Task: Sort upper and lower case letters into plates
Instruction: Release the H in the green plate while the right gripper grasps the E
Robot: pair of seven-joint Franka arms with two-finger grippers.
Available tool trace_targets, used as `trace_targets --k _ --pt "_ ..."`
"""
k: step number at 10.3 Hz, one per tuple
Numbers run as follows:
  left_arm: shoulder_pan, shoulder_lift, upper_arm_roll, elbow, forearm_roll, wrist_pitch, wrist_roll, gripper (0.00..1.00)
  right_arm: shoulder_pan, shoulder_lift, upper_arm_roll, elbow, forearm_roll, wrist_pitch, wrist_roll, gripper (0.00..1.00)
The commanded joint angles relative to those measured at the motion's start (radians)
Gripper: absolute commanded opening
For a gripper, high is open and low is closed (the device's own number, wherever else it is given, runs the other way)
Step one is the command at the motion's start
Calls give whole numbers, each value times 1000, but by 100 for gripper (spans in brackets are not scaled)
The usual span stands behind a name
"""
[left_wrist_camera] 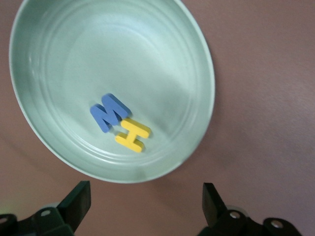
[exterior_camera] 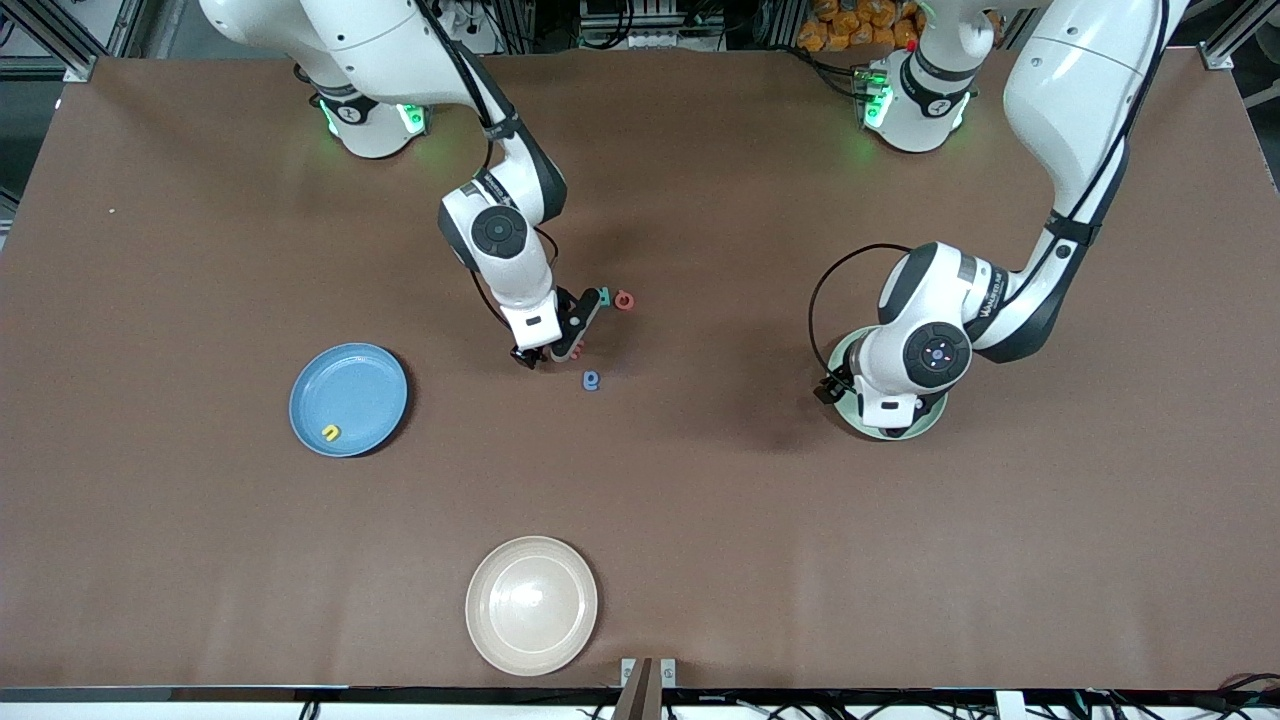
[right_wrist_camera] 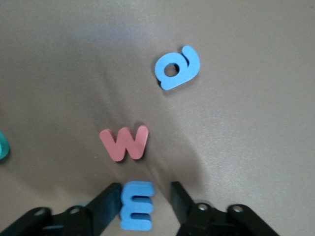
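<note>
- The blue w (right_wrist_camera: 136, 205) lies flat on the counter (exterior_camera: 700, 520) near the middle, between the fingers of the right tool (right_wrist_camera: 144, 201); the fingers stand apart on either side of it, and I cannot tell whether they touch it yet.
- The red w (right_wrist_camera: 125, 142) lies just beside the blue w, apart from it. Risk: a finger closing or sliding could catch the red w and drag it along, or a skewed pinch could flip the thin blue letter out of the grip.
- The blue a (right_wrist_camera: 178, 69) lies flat, nearer the front camera than the two w's and well clear of the right tool.
- The teal R (exterior_camera: 604, 297) and red Q (exterior_camera: 625, 299) lie together, farther from the front camera than the right tool; the tool's body partly hides the R.
- The blue plate (exterior_camera: 385, 372), toward the right arm's end, holds the yellow u (exterior_camera: 330, 432). Open counter lies between the pile and this plate, so a carry looks unobstructed.
- The mint plate (left_wrist_camera: 199, 59), toward the left arm's end, holds the blue M (left_wrist_camera: 109, 113) and yellow H (left_wrist_camera: 132, 134), touching. The left tool (left_wrist_camera: 146, 204) hovers over its rim, fingers apart, holding nothing; this arm is moving.
- Judgement: with four capitals and four small letters, three are sorted.
- The cream plate (exterior_camera: 575, 575) sits near the front edge, well apart from all this.
</note>
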Motion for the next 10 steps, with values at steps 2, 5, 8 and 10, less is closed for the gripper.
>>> trace_targets --k 2,5,8,10 --pt "-16 -8 -6 9 -29 7 -32 100 -3 -19 3 -14 -16 -7 33 0" --pt "-68 4 -6 29 -28 12 -86 100 -11 -69 -14 2 -14 -25 146 0" --pt "-68 9 -6 33 -23 12 -100 100 -23 -90 -104 48 -16 -27 139 0" --pt "-68 9 -6 35 -26 12 -100 100 -58 -102 -184 69 -11 -39 11 0"
